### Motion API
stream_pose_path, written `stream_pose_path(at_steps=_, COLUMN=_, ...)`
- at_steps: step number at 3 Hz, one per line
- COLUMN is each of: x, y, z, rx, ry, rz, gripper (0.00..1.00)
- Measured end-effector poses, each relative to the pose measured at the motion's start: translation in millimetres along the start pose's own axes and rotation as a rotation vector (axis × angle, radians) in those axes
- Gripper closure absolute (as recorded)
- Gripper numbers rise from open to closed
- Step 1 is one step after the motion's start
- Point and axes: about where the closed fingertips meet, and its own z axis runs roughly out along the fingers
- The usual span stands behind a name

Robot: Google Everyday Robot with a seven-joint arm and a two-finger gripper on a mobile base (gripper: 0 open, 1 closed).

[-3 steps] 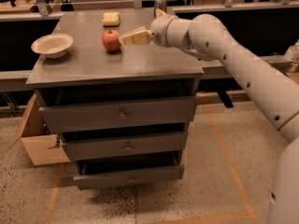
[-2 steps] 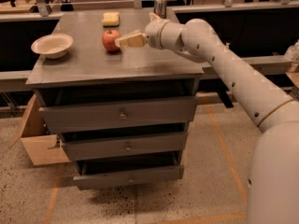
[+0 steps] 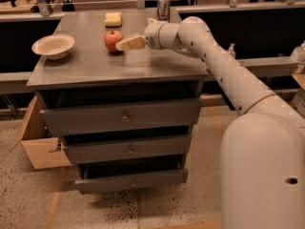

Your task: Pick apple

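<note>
A: So, why does the apple (image 3: 113,40) sit out alone?
B: It rests on the tabletop (image 3: 95,66) near the middle, apart from the bowl (image 3: 53,46) and the sponge (image 3: 113,19), so a sideways reach looks free.
A: And the arm (image 3: 224,66)?
B: It stretches low across the tabletop, with the gripper (image 3: 127,43) right at the apple's right side. The gripper is wide open.
</note>
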Motion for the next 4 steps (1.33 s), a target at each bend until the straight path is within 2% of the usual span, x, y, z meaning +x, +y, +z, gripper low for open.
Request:
stream_pose_path(at_steps=2, x=13, y=10, z=33, rx=-0.081, ry=0.082, rz=0.042, gripper=0.00)
stream_pose_path(at_steps=4, x=14, y=26, z=62, rx=-0.149, ry=0.106, rz=0.032, gripper=0.00)
